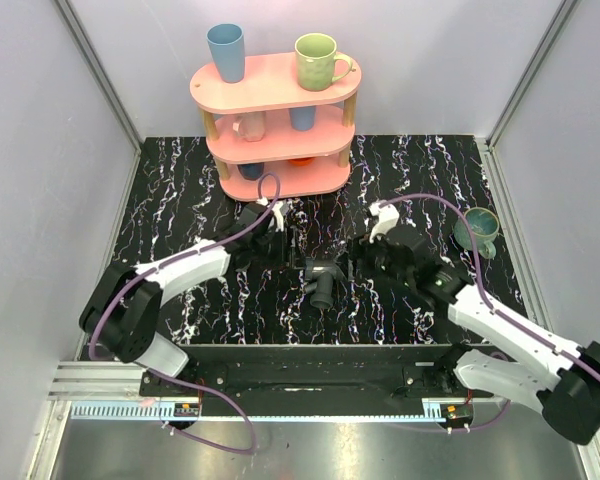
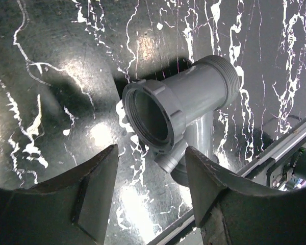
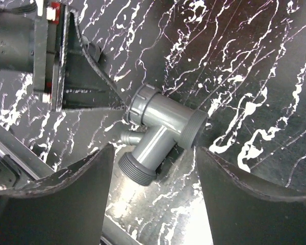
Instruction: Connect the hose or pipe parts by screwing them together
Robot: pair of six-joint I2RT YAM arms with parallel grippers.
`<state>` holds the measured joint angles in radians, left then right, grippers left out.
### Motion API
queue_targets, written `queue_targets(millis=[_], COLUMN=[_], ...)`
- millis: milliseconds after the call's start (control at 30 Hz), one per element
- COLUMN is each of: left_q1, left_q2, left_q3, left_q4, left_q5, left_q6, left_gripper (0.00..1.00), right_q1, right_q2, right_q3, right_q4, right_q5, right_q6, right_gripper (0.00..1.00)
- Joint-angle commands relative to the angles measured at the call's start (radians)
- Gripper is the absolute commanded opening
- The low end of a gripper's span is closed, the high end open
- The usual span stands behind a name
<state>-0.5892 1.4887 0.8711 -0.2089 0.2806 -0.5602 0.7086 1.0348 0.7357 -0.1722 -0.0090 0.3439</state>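
Observation:
The hose or pipe parts lie joined as one dark grey T-shaped fitting on the marbled table, between my two grippers. In the left wrist view the T-fitting shows its ribbed nut ring end-on, with a small barbed nozzle below it. My left gripper is open, its fingertips just short of the ring and nothing between them. In the right wrist view the fitting lies just beyond the open right gripper, threaded stem pointing toward it. The left gripper sits by the ring end.
A pink three-tier shelf with cups stands at the back. A teal cup sits on the table at the right. A metal rail runs along the near table edge.

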Motion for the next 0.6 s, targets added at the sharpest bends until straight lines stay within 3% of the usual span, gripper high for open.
queue_targets(millis=[0,167,400,533,567], left_q1=[-0.020,-0.024,-0.034,-0.034,-0.035], left_q2=[0.059,0.125,0.134,0.125,0.120], left_q3=[0.071,0.098,0.105,0.112,0.117], left_q4=[0.088,0.086,0.112,0.105,0.095], left_q5=[0.060,0.054,0.108,0.123,0.126], left_q6=[0.016,0.026,0.069,0.089,0.092], left_gripper=[0.59,0.58,0.28,0.00,0.00], right_q1=[-0.003,-0.003,-0.001,-0.003,-0.003], right_q2=[-0.099,-0.134,-0.156,-0.148,-0.134], right_q3=[-0.085,-0.090,-0.117,-0.145,-0.150], right_q4=[0.135,0.116,0.131,0.226,0.256], right_q5=[0.032,0.012,-0.031,-0.074,-0.071], right_q6=[-0.117,-0.175,-0.160,-0.154,-0.158], right_gripper=[0.76,0.77,0.75,0.75,0.75])
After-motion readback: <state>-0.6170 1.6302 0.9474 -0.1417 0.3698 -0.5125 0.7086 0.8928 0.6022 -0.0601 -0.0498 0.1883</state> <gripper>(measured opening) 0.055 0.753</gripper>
